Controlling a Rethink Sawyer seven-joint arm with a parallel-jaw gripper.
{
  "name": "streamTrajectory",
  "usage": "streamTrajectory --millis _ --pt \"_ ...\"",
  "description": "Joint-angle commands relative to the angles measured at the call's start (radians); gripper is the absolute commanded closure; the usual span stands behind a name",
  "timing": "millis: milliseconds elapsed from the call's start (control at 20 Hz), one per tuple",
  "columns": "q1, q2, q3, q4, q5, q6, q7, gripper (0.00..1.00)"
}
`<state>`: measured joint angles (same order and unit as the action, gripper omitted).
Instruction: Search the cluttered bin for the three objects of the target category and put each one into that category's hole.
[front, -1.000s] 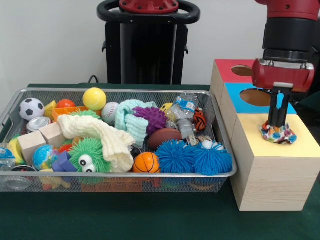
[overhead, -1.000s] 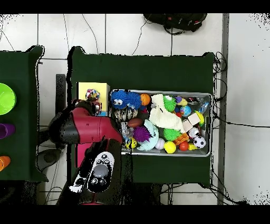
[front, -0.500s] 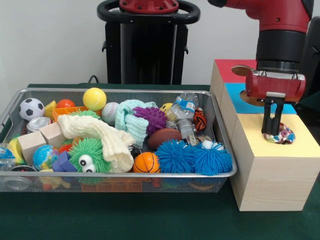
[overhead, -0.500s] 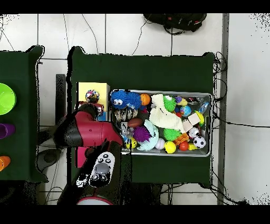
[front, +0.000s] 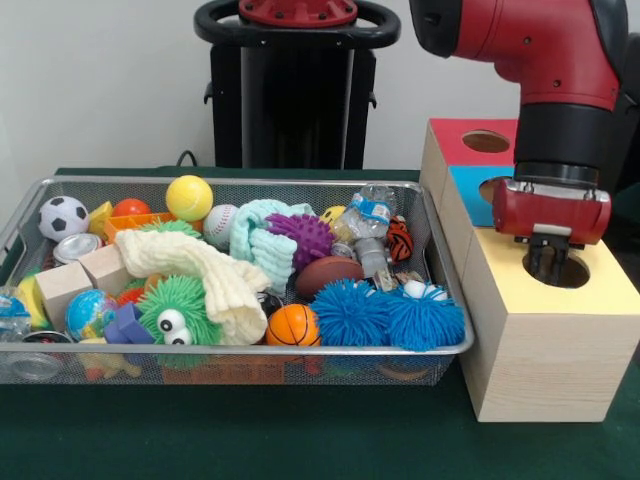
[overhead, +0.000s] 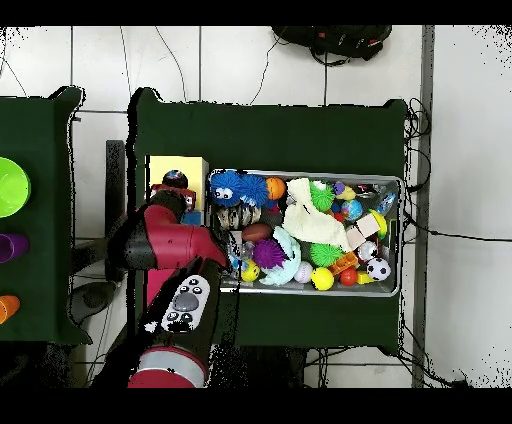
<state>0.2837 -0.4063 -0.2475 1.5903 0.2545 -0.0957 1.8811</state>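
Note:
The wire mesh bin (front: 240, 183) is full of mixed toys; it also shows in the overhead view (overhead: 305, 174). The rope toy shows in the hole in the overhead view. My gripper (front: 547, 268) hangs straight over the round hole (front: 575, 272) in the yellow face (front: 600, 292) of the wooden box, right of the bin. Its fingertips reach the hole's mouth, open and empty. In the overhead view the yellow box (overhead: 190, 165) shows with its dark hole (overhead: 175, 179), and the arm (overhead: 165, 240) hides the gripper.
The blue-faced box (front: 468, 190) and red-faced box (front: 455, 140) stand behind the yellow one. The bin holds fuzzy blue spiky balls (front: 350, 312), a cream sock (front: 200, 270), a clear jar (front: 372, 215), balls and blocks. The robot pedestal (front: 295, 90) stands behind the bin.
The rope toy that my gripper held over the yellow box has sunk into the hole and is gone from the front view. The gripper has moved down.

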Motion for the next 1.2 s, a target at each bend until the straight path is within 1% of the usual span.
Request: streamTrajectory --millis 50,100,200,350,450,500,700,800,1000,1200 --pt "0.003 0.183 -0.003 0.045 0.056 0.057 0.186 1.00" --pt "0.002 0.170 -0.002 0.052 0.058 0.076 0.181 1.00" --pt "-0.001 0.116 0.003 0.079 0.056 0.138 0.174 1.00" --pt "-0.009 0.003 0.002 0.114 0.047 0.286 0.150 1.00" --pt "-0.022 -0.066 -0.006 0.104 0.038 0.405 0.128 1.00" --pt "-0.019 -0.098 -0.028 0.083 0.032 0.475 0.118 1.00" --pt "-0.006 -0.201 -0.118 -0.058 0.000 0.819 0.116 1.00" --pt "-0.026 -0.224 -0.125 -0.139 -0.019 0.946 0.101 1.00" --pt "-0.075 -0.239 -0.103 -0.251 -0.018 1.095 0.103 1.00" --pt "-0.112 -0.252 -0.080 -0.299 -0.017 1.164 0.096 1.00"
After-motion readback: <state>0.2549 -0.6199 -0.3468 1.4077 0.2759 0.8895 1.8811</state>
